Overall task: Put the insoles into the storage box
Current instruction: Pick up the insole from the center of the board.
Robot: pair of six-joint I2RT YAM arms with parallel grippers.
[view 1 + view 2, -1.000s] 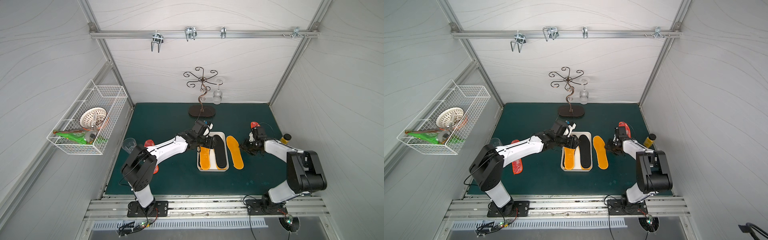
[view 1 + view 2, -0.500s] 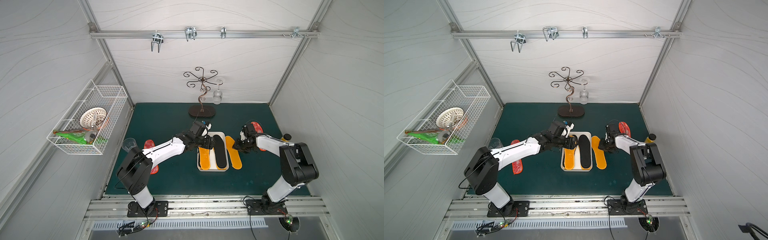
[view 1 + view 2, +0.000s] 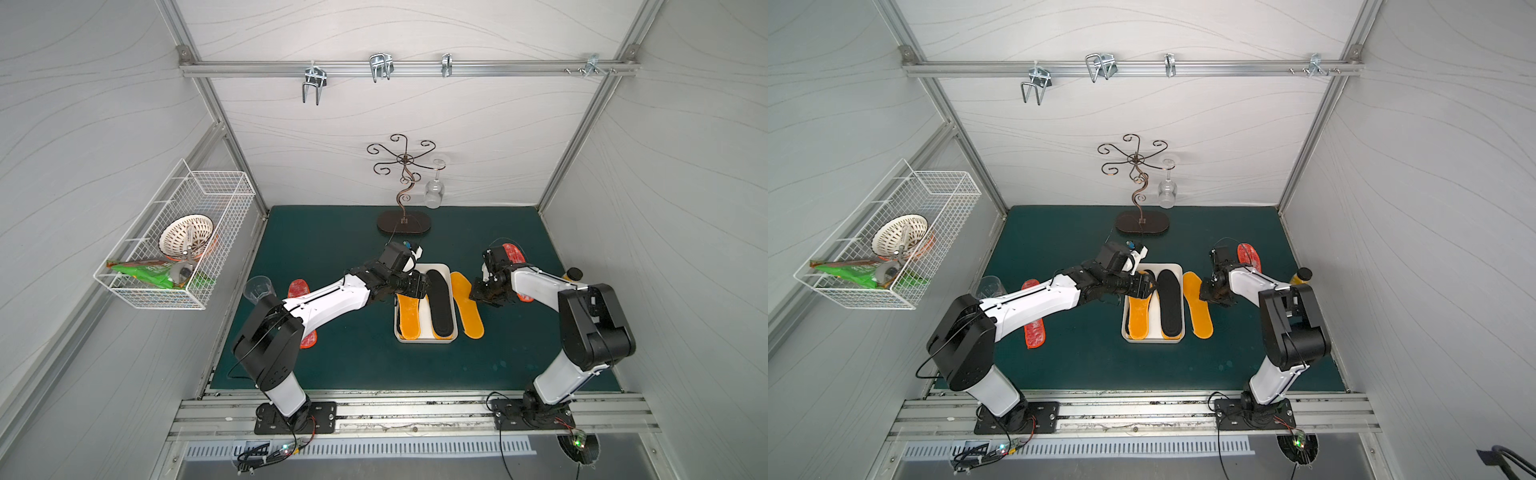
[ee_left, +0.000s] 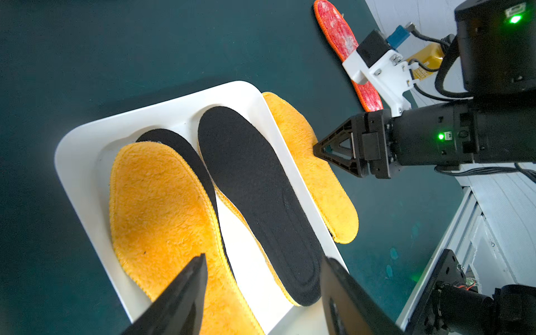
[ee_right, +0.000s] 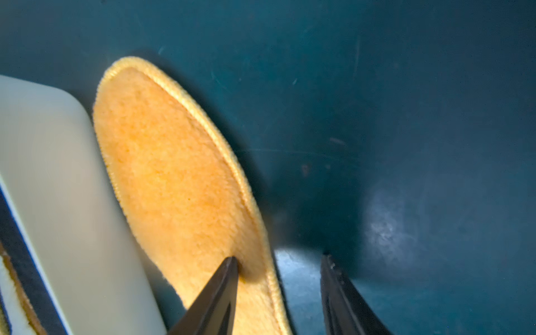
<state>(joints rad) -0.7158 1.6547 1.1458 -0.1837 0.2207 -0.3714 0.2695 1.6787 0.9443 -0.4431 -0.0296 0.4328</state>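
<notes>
Green mat (image 3: 332, 249) in a white-walled booth. White storage box (image 3: 426, 340) at its middle holds two orange insoles (image 3: 409, 318) and two black insoles (image 3: 440, 307), overlapping. Third orange insole (image 3: 468, 309) lies on the mat just beside the box. Left gripper (image 4: 262, 258) hovers open and empty over the box. Right gripper (image 5: 278, 256), jaws apart, straddles the outer insole's edge, one fingertip on it. Red insoles (image 3: 299, 289) lie well apart, one near each arm.

Red insole (image 3: 298, 287) half hidden under left arm (image 3: 328, 297) — second black insole (image 4: 171, 137) mostly covered.
</notes>
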